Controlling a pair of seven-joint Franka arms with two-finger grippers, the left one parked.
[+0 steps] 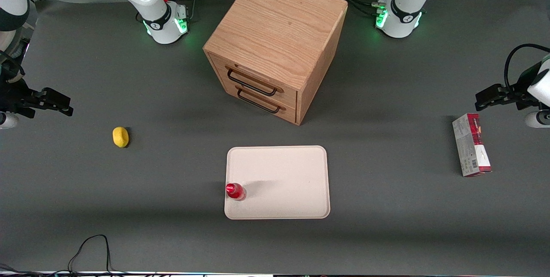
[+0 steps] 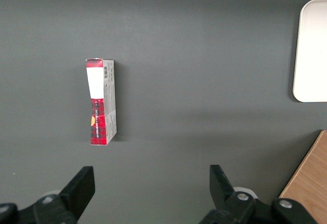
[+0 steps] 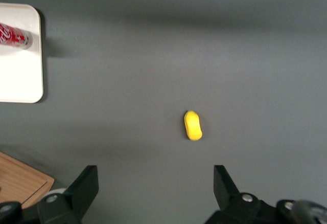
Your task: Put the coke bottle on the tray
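The coke bottle stood upright on the tray, close to the tray's edge toward the working arm's end of the table and in the corner nearer the front camera; the right wrist view showed it resting inside the low rim of the tray. The tray lay flat on the grey table, nearer the front camera than the wooden two-drawer cabinet, whose drawer fronts faced the tray. The right gripper hung well apart from the bottle, out at the working arm's end of the table, its two fingers spread wide with nothing between them, above bare tabletop. A small yellow lemon lay on the table near that gripper, between it and the tray. A red-and-grey carton lay flat toward the parked arm's end.
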